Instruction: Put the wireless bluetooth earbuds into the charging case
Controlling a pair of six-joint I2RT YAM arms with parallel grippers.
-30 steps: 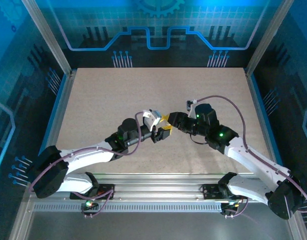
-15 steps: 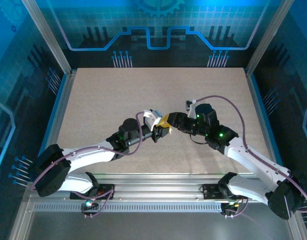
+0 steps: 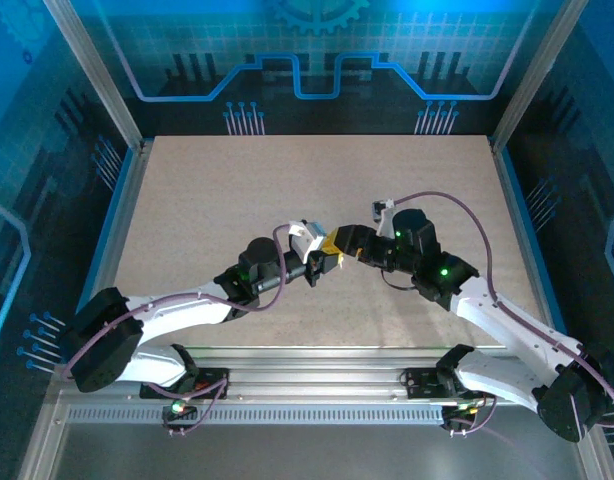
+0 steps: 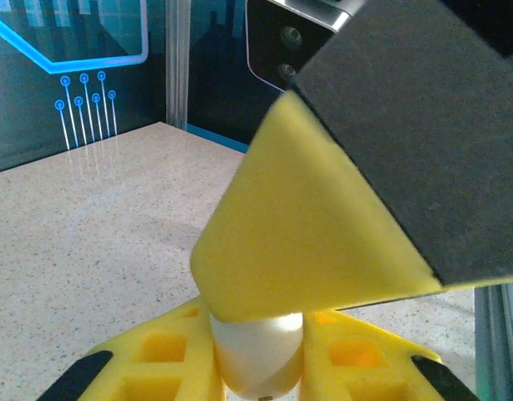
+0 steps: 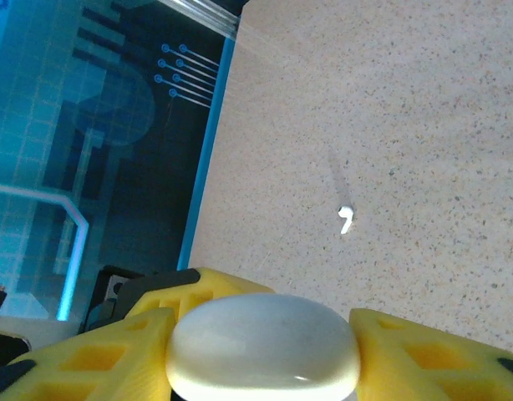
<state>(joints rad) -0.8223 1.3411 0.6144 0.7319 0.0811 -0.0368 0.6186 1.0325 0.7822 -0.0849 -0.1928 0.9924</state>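
Observation:
The charging case [image 5: 263, 344], a smooth white pebble shape, hangs above the middle of the table where both grippers meet. In the left wrist view the case [image 4: 258, 347] is pinched across its thin side between the yellow fingers [image 4: 148, 359], so my left gripper [image 3: 330, 262] is shut on it. A yellow finger of the right gripper [image 4: 307, 225] rests on top of the case. My right gripper [image 3: 339, 241] has its fingers [image 5: 424, 355] close against both long ends of the case; contact there is unclear. One white earbud [image 5: 345, 219] lies on the table beyond.
The speckled beige tabletop [image 3: 237, 190] stretches out around the grippers. Blue-lit enclosure walls with metal posts [image 3: 92, 70] bound it on the left, back and right. A blue edge strip [image 5: 208, 159] marks the table's border.
My left gripper has closed its fingers onto the case and edged toward the right gripper. The right arm has shifted slightly to the right.

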